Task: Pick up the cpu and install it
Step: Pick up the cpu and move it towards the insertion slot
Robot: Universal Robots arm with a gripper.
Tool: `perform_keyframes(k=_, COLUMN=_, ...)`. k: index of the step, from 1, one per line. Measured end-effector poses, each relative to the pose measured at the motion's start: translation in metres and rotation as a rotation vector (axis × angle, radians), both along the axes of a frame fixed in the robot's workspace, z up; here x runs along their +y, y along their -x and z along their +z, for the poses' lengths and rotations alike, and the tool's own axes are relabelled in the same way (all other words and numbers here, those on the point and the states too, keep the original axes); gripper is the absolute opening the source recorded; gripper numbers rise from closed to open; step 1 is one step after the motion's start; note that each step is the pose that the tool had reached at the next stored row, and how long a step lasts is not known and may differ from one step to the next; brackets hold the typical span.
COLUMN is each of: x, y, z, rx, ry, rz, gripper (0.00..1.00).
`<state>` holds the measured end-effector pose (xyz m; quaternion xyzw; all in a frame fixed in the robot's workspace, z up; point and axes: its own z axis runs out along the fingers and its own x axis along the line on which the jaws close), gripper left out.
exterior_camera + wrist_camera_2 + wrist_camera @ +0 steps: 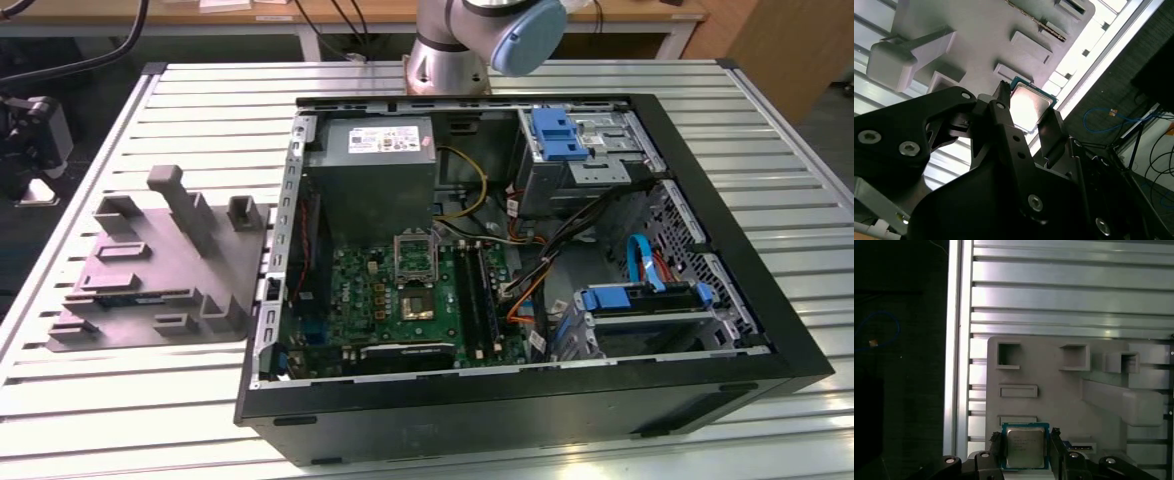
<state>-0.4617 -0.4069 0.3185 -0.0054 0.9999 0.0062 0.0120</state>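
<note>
The black two-finger gripper (1026,439) is clamped on the small, flat, square cpu with a dull silvery metal top and green rim (1025,447). Its dark fingertips (996,444) press two opposite edges, and the chip sits squarely between them. In my judgement, carrying it well calls for a level chip and a light squeeze on the edges alone, so it neither twists nor slips. Just beyond lies the pale grey moulded holder tray with raised blocks and shallow pockets (1054,390); I cannot tell whether the chip is clear of it. Farther off is the ribbed aluminium table (1064,295). In the exterior view the tray lies at nine o'clock from the open black computer case (534,425). Inside the case, the dark square socket with a shiny frame (414,252) sits at six o'clock of the grey power-supply box (380,160).
</note>
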Motion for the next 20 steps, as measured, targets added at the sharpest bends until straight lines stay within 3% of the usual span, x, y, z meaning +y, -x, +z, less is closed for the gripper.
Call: perform_keyframes(k=20, x=0.0000, y=0.0000, z=0.0051, rx=0.0001, ry=0.0000, rz=0.000, gripper=0.47)
